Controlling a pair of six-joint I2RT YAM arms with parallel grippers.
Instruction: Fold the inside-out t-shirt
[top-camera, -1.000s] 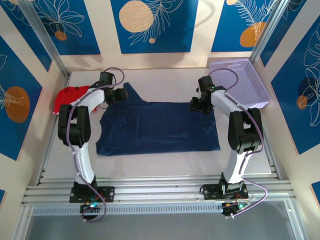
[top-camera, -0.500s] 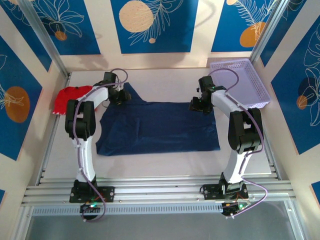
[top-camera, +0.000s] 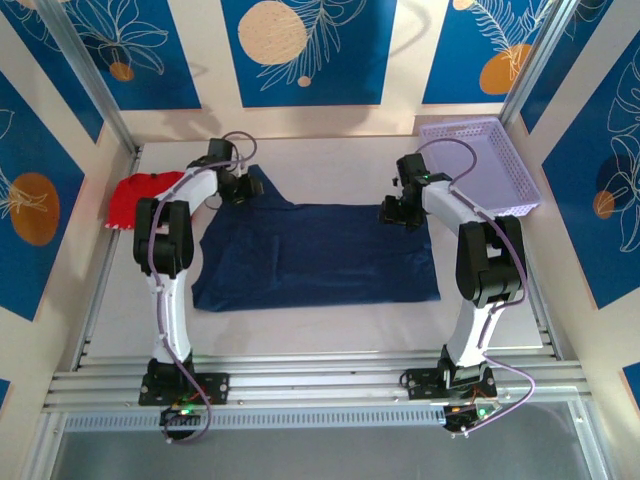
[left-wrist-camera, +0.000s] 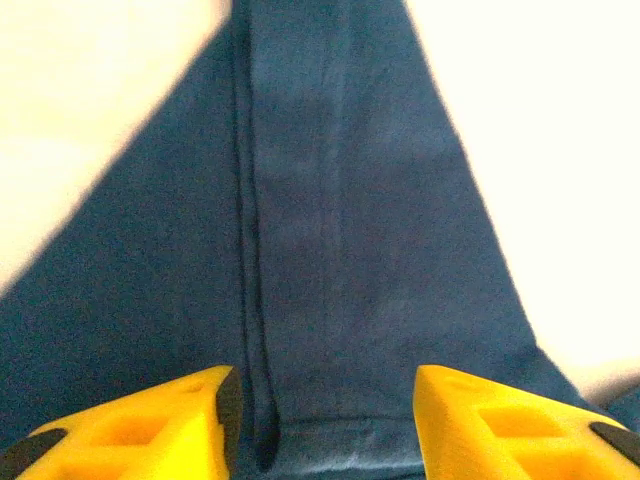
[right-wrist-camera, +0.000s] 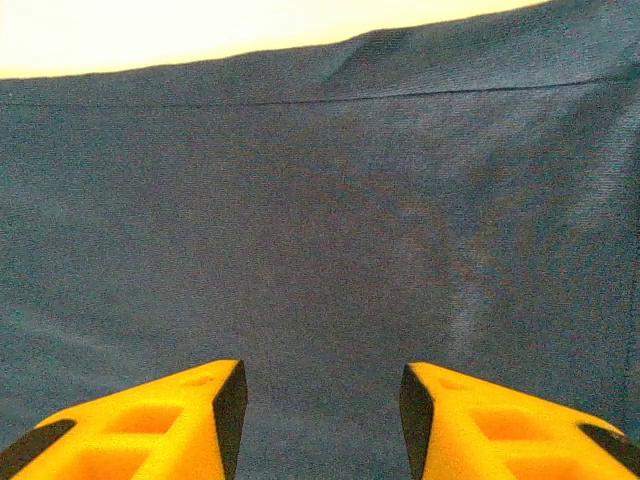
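Left gripper (left-wrist-camera: 322, 410), jaws apart, hangs over a sleeve (left-wrist-camera: 340, 250); right gripper (right-wrist-camera: 320, 405), likewise released, has the hem just ahead. Shirt (top-camera: 320, 255) lies flat beneath both grippers: probably soft, light, limp. Pinch 2 seamed edges.

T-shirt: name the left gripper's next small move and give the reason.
Probably lower the left gripper and close on the sleeve. Its fingers stand apart with the sleeve lying flat between them, not pinched, and the right gripper is likewise open over the far edge of the t-shirt.
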